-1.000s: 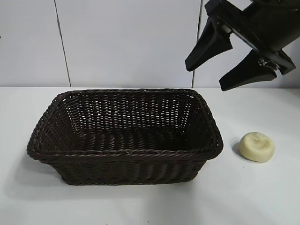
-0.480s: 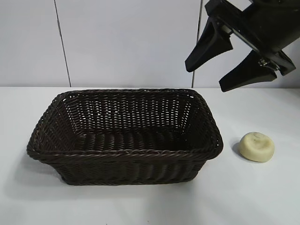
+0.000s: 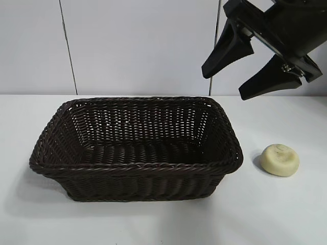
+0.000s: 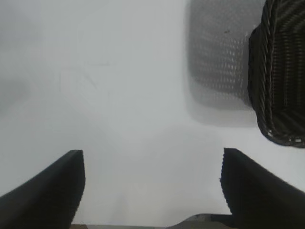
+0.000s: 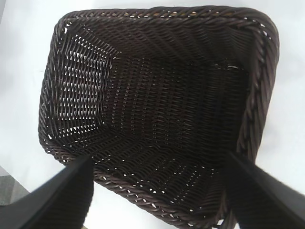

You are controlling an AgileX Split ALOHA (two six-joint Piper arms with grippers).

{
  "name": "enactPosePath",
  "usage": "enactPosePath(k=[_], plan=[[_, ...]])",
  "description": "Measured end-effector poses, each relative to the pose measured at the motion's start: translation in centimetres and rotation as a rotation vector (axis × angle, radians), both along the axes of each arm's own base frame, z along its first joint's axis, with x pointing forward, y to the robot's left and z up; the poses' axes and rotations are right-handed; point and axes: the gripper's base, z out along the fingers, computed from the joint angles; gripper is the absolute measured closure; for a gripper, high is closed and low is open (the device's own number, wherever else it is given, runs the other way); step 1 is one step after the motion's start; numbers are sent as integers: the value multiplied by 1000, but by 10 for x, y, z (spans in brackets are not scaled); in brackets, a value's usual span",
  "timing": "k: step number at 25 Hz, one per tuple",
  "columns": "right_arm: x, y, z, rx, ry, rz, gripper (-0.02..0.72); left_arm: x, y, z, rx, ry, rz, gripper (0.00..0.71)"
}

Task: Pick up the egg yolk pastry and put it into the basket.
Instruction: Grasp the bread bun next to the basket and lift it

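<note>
- Where the exterior view faces the rig, the basket (image 3: pixel 135 148) is seen resting on the white worktop (image 3: pixel 286 214), its long side turned to the camera and its inside bare of any item
- Dark brown wicker, a braided rim and sloping openwork sides are shown on the basket
- Beside the basket's right end, apart from it and not touching, the egg yolk pastry (image 3: pixel 280 160) is seen lying on the worktop, its dimpled top facing up
- Above and behind the basket's right far corner, the right pincer (image 3: pixel 227 84) is held in the air, angled downward toward the basket, with its two black fingers (image 3: pixel 227 48) spread wide and nothing between them
- No contact is made by the right pincer with either the pastry or the basket
- From the right wrist view, the basket's interior (image 5: pixel 162 109) is framed between the parted fingers (image 5: pixel 62 195), and only woven floor and walls are seen
- From the left wrist view, the left pincer (image 4: pixel 152 188) is shown released, its two dark fingers (image 4: pixel 50 191) set well apart over bare white worktop (image 4: pixel 119 95)
- One corner of the basket (image 4: pixel 279 76) is caught at the edge of that view, with its shadow cast on the worktop beside it
- Nothing is gripped by the left pincer, and the arm itself is not seen in the exterior view
- Behind the worktop, a pale panelled wall (image 3: pixel 138 46) with dark vertical seams is visible
</note>
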Motion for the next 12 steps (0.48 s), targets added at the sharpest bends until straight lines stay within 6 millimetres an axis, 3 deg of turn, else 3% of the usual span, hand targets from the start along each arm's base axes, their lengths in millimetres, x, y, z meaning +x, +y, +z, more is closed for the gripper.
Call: enactPosePath(k=[6,12], plan=[[0,0,0,0,0,0,155,-67,-1,-23,2,-86,0,139],[0,0,0,0,0,0,155,-108,-1,-56,3,-192,3,139]])
